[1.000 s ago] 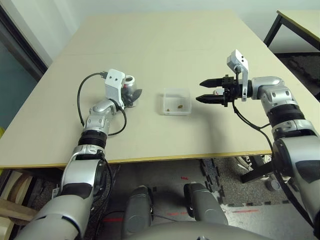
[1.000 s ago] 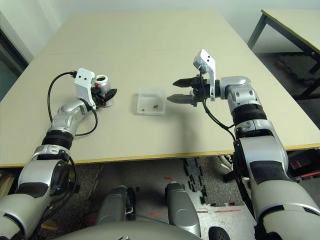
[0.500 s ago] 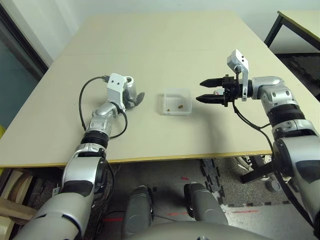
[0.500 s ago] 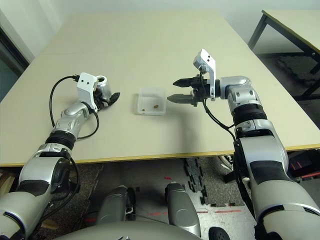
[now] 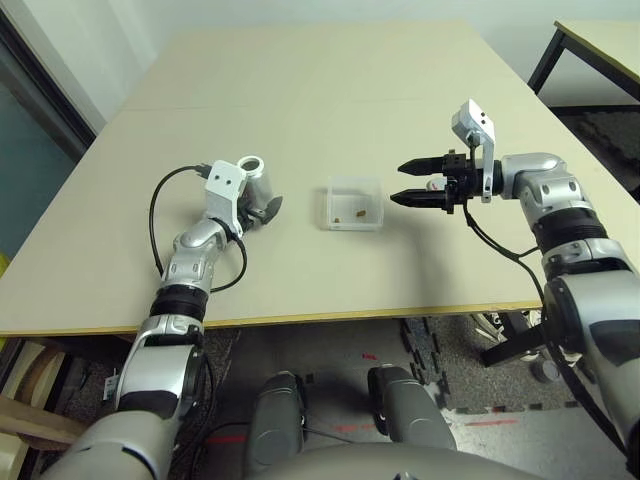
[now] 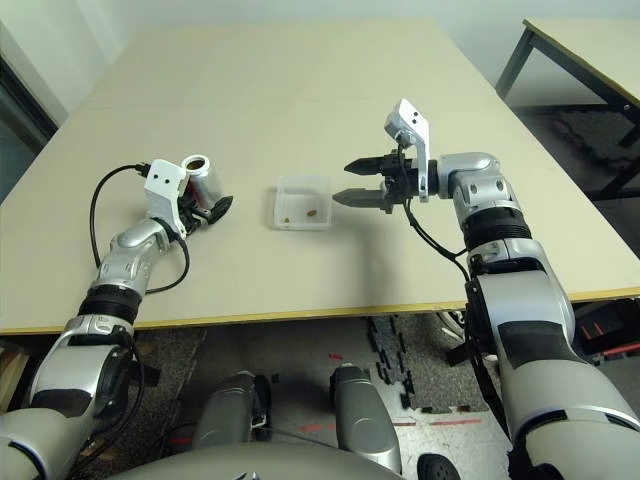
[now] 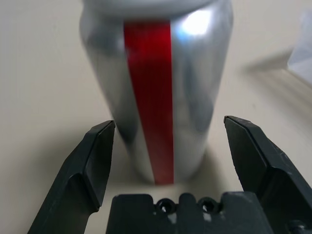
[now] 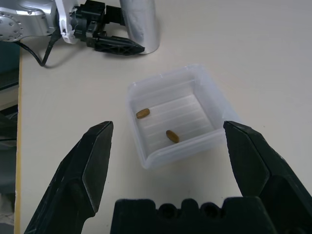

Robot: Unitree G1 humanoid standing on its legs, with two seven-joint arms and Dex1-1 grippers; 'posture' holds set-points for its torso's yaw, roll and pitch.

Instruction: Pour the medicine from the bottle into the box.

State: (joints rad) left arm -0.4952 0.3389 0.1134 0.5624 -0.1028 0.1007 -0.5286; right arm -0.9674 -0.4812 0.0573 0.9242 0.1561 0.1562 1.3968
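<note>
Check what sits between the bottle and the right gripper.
The clear box, holding two pills, lies between the bottle and the right gripper; the head views show it.

In the left wrist view, the top of the bottle [image 7: 156, 83] is cut off by the picture's edge, so its mouth is not seen there. The lettering on its red band cannot be read. A corner of the box [image 7: 303, 44] enters at the edge, blurred. In the right wrist view the upper part of the bottle is also cut off. In the head views the medicine [image 5: 356, 212] is too small to tell its shape.
</note>
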